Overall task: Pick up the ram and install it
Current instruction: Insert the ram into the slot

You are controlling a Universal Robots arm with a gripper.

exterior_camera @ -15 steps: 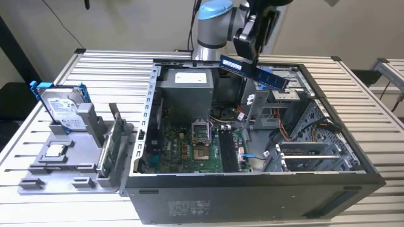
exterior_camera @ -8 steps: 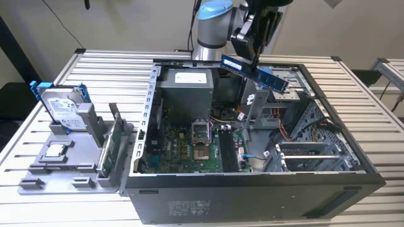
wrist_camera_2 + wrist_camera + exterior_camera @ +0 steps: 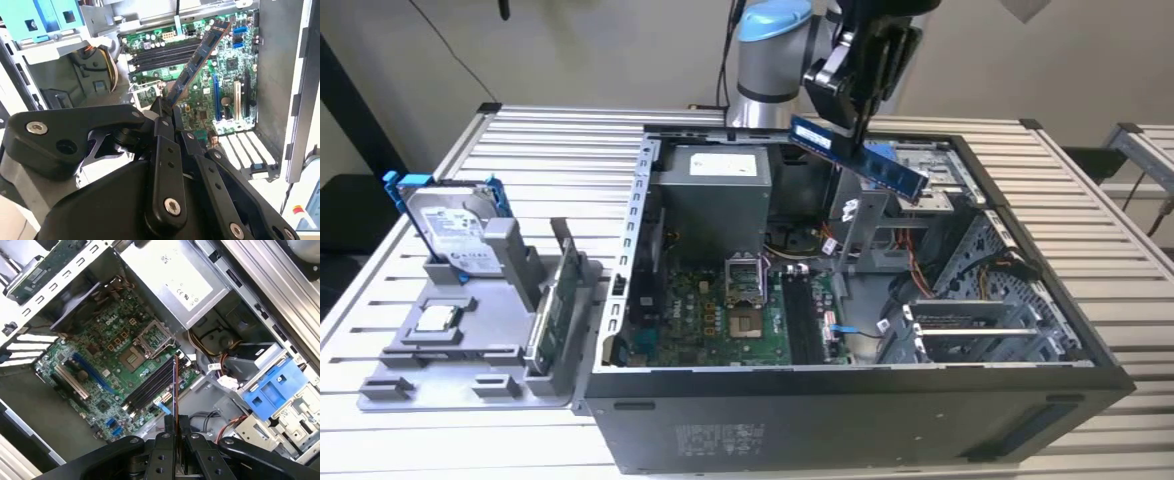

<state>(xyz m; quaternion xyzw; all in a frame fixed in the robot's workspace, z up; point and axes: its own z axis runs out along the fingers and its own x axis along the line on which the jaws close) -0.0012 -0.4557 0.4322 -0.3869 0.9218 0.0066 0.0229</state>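
One long, thin, dark blue circuit-board stick with a row of black chips, the ram, is pinched near its middle by the black gripper, whose fingers are clamped firmly on it. In the exterior view we see it held in the air above the open side of the dark tower computer case, tilted, with one end lower and pointing toward the exterior view's right. It touches nothing inside the case.

Below it lie the green motherboard and its black memory slots, with the silver box-shaped power supply beside them. In the first wrist view we see the ram edge-on, rising from the gripper across the near end of those slots. In the second wrist view it slants out from the gripper.

On the exterior view's left, on the slatted metal table, a grey holder carries a silver hard drive in a blue bracket.
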